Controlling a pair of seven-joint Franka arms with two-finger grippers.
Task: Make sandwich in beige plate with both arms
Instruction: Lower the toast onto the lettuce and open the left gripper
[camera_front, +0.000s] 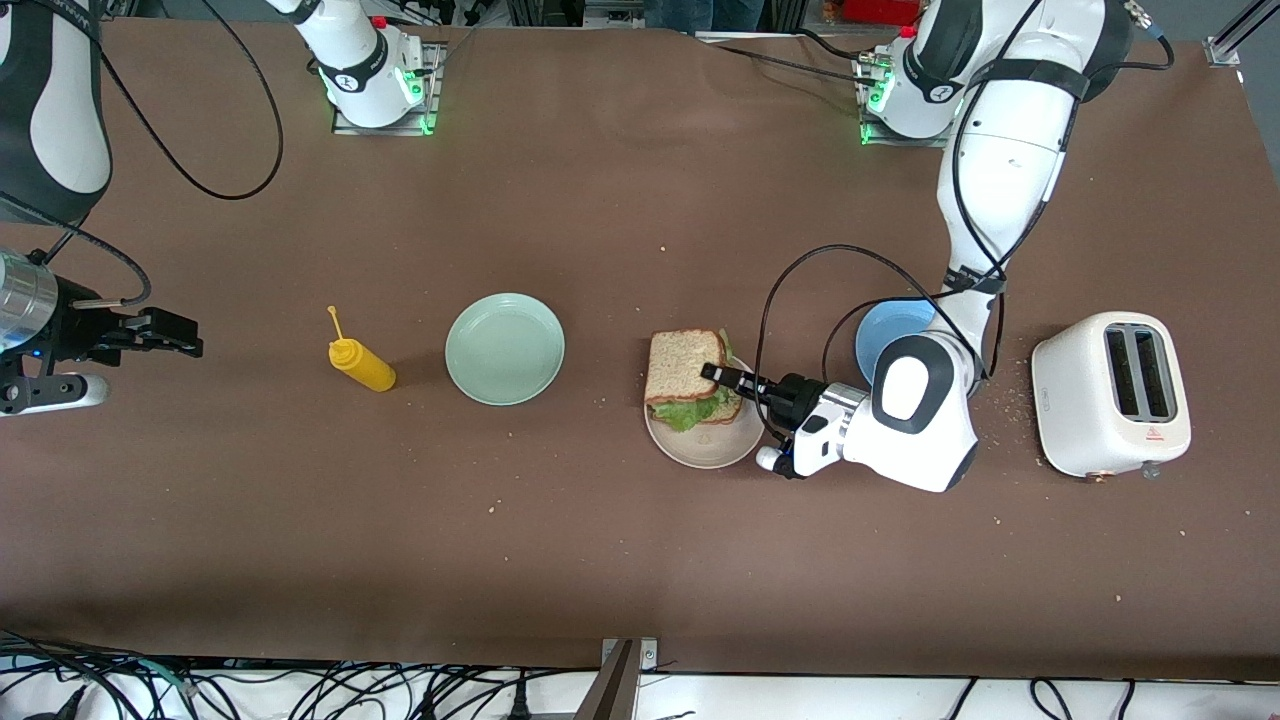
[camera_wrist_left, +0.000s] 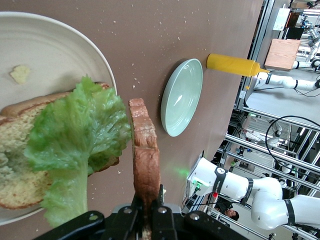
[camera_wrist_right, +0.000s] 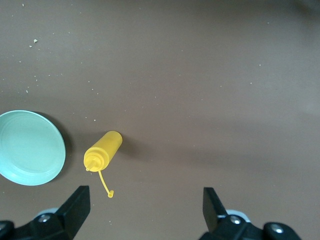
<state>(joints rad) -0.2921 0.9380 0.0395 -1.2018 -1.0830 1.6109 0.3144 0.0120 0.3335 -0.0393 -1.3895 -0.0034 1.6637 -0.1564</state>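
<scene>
A: We saw the left gripper (camera_front: 718, 374) pinched tight on the top toast (camera_wrist_left: 145, 155), right over the beige plate (camera_front: 706, 448). Under it lay the lettuce (camera_wrist_left: 75, 145) on the bottom toast (camera_wrist_left: 17, 170).

B: We feared the top toast could land crooked and push the lettuce off the plate.

A: The right gripper (camera_wrist_right: 145, 205) waited with its fingers wide apart, empty, above the yellow bottle (camera_wrist_right: 102, 152).

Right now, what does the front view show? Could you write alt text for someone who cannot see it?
The left gripper, shut on the top slice of toast, holds it over lettuce on the beige plate. Toward the right arm's end lie a mint-green plate and a yellow bottle; the right gripper waits open.
</scene>
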